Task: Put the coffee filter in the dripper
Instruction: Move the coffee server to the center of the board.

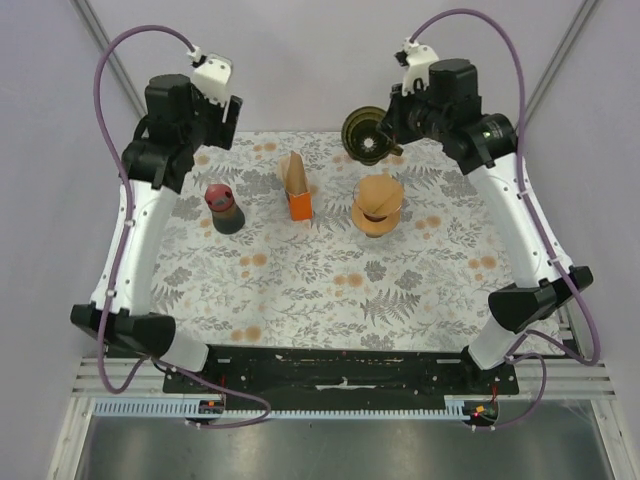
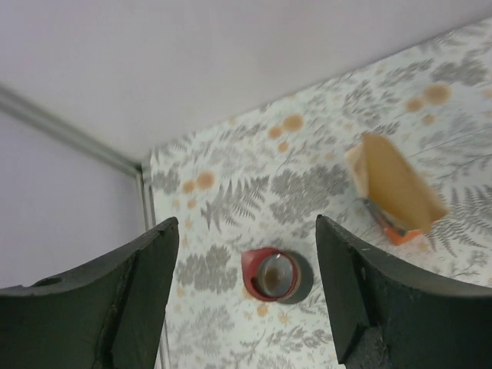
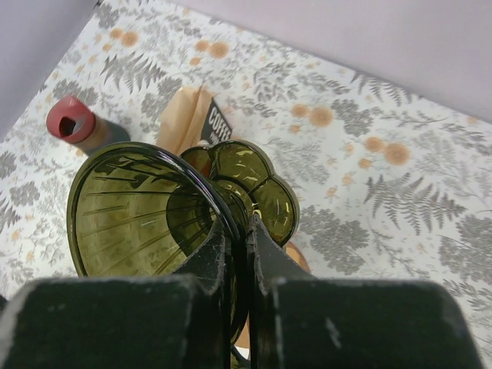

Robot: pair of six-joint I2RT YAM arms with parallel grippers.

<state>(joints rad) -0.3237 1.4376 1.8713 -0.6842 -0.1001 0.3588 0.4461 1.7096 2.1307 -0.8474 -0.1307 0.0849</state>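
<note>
Left gripper (image 2: 246,231): the jaws stand wide apart with nothing in them. It is raised over the far left of the table (image 1: 330,290).
Right gripper (image 3: 238,231): pressed closed on the rim of the green dripper (image 3: 138,207), which hangs in the air over the far side and rests on nothing.
Coffee filter (image 1: 378,198): a brown cone right of centre, just in front of the lifted dripper. It seems to sit in the mouth of a glass server (image 1: 375,228), but the top view is too small for me to be sure.
Step in hand: as I judge it, bringing the filter and the dripper together – neither is in place yet.
How I would do it: first hold the dripper mouth-up and steady. Then I would pinch the filter lightly at its upper edge with the free left gripper and lower it point first until the paper lies against the ribs.
Top view alone: shows both arms and the filter apart from the dripper.
Right wrist alone: shows the grip on the rim and the dripper's inside, ribbed and empty.
Left wrist alone: shows the empty jaws, with the red-capped bottle (image 2: 270,275) below and the coffee bag (image 2: 392,188) to one side.
</note>
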